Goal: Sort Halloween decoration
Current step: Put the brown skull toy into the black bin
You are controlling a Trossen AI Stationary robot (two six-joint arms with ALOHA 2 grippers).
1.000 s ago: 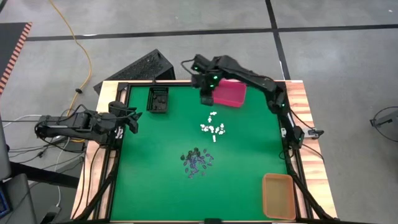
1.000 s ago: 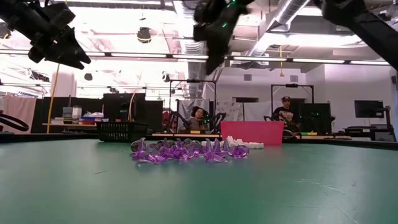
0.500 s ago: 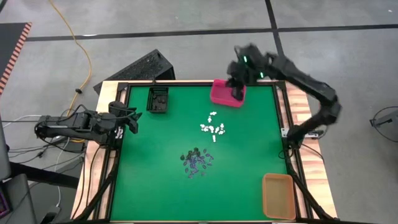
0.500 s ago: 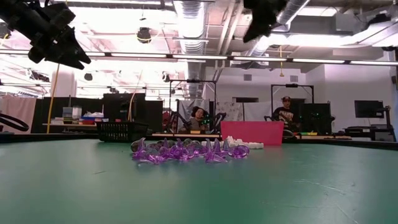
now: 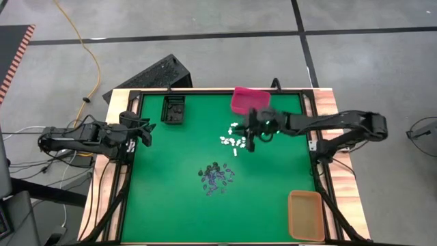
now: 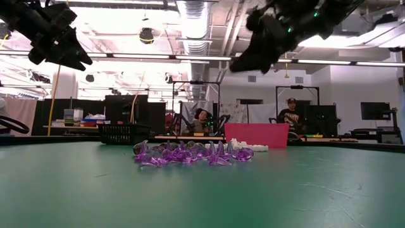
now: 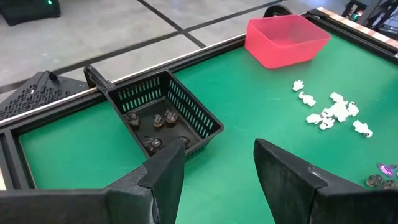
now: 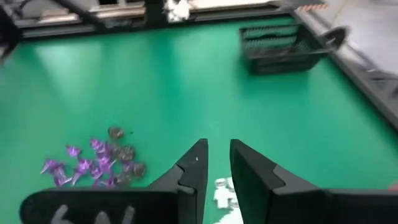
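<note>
A cluster of tiny white trinkets (image 5: 234, 140) lies mid-table; it also shows in the left wrist view (image 7: 329, 112). A mixed purple and black cluster (image 5: 217, 178) lies nearer, and shows in the low view (image 6: 183, 154). My right gripper (image 5: 249, 138) hovers above the right side of the white cluster, fingers a narrow gap apart and empty (image 8: 215, 163), with white trinkets (image 8: 222, 190) just below them. My left gripper (image 5: 145, 133) is open and empty (image 7: 217, 168) at the table's left edge.
A black mesh basket (image 5: 173, 109) holding several black trinkets stands at the far left (image 7: 165, 121). A pink bin (image 5: 250, 101) stands at the far edge, and an orange bin (image 5: 306, 215) at the near right corner. People sit in the room behind.
My right gripper has swung from left of the pink bin to over that bin, then come back toward the table's near edge and down, to above the white trinkets. The trinket clusters lie as before.
</note>
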